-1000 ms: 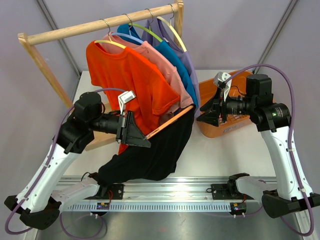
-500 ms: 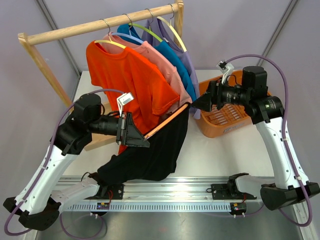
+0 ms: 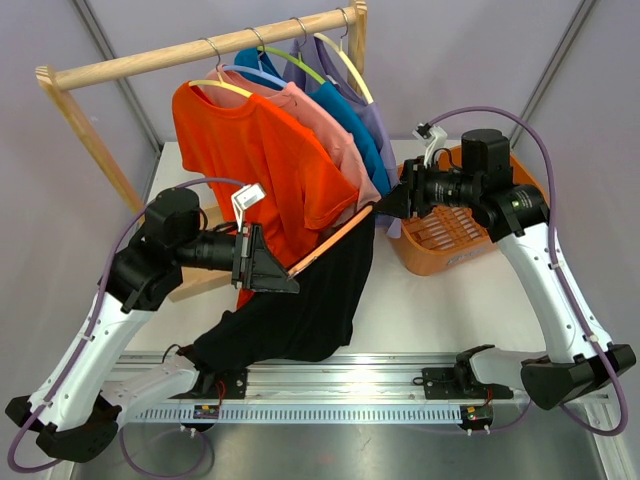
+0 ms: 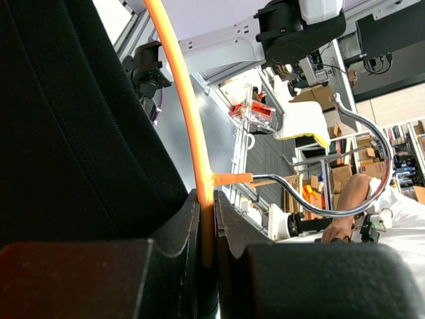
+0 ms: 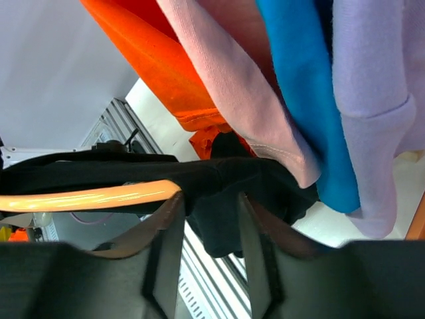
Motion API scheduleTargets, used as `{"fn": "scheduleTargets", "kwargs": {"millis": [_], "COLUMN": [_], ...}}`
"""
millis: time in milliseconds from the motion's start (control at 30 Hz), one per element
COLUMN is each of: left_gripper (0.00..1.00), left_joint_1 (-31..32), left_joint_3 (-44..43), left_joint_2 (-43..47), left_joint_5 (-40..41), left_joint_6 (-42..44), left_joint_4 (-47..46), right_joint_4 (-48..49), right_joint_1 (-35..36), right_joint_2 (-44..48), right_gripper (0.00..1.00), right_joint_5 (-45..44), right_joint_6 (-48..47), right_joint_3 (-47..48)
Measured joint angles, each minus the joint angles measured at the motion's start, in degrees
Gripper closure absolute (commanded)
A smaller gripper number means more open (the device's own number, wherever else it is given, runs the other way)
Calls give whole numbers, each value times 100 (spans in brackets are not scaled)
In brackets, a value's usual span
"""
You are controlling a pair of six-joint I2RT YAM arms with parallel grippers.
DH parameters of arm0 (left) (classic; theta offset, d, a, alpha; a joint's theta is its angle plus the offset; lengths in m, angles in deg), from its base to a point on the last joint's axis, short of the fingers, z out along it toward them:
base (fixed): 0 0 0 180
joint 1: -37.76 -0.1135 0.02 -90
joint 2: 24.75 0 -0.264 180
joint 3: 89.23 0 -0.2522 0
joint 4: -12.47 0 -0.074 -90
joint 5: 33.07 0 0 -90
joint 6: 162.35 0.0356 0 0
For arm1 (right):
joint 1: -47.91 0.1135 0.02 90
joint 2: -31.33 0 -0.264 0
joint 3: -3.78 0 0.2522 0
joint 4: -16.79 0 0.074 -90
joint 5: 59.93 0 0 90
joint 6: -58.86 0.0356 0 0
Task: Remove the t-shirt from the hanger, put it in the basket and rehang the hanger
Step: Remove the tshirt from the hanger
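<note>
A: Left side first. What does the left gripper (image 3: 290, 275) hold?

B: It is clamped on the orange hanger (image 3: 330, 243). The left wrist view shows the bar pinched between both fingers (image 4: 169, 232), just below the neck where the metal hook (image 4: 358, 193) branches off.

A: Axis of the hanger?

B: In the top view it runs from the left gripper at lower left up to the right, ending at the right gripper (image 3: 385, 205). The black t-shirt (image 3: 300, 310) is on it and drapes down toward the near edge of the table, off the wooden rail (image 3: 200, 55).

A: Right claw state?

B: Its jaws stand apart, straddling a fold of black cloth at the hanger's free shoulder end. The bar tip lies just left of the left finger in the right wrist view. Whether the pads already pinch the cloth I cannot tell.

A: Judgement on the next move?

B: The right arm is nearer that shoulder. The cloth probably has to slide off along the bar axis, away from the left claw.

A: Readable writing?

B: None. Whether the orange basket (image 3: 450, 262) holds anything, printed or not, I cannot tell.
</note>
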Motion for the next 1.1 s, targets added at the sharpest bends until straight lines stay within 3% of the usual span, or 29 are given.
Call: {"fn": "scheduleTargets", "kwargs": {"millis": [133,167,533,733,900,1100], "left_gripper": [100,100,100,100,100,100], "left_joint_1": [0,0,-17,-42,-44,-57], "left_joint_3": [26,44,459,1163,1108,448], "left_joint_2": [2,2,129,509,328,-391], "left_joint_5": [13,20,-55,-216,-273,-275], "left_joint_6": [-131,-177,-581,-1797,-2566,-3298], "left_joint_4": [-140,-188,-824,-2138,-2492,-2559], "right_joint_4": [74,105,111,111,199,490], "right_joint_1": [15,22,20,-92,-122,-208], "right_joint_2": [-74,-96,-350,-240,-223,-385], "right_gripper": [83,100,100,100,100,100], "right_joint_5": [44,61,-184,-313,-308,-302], "right_joint_6": [-11,2,-323,-649,-861,-1036], "right_joint_3": [2,2,225,-4,-472,-846]}}
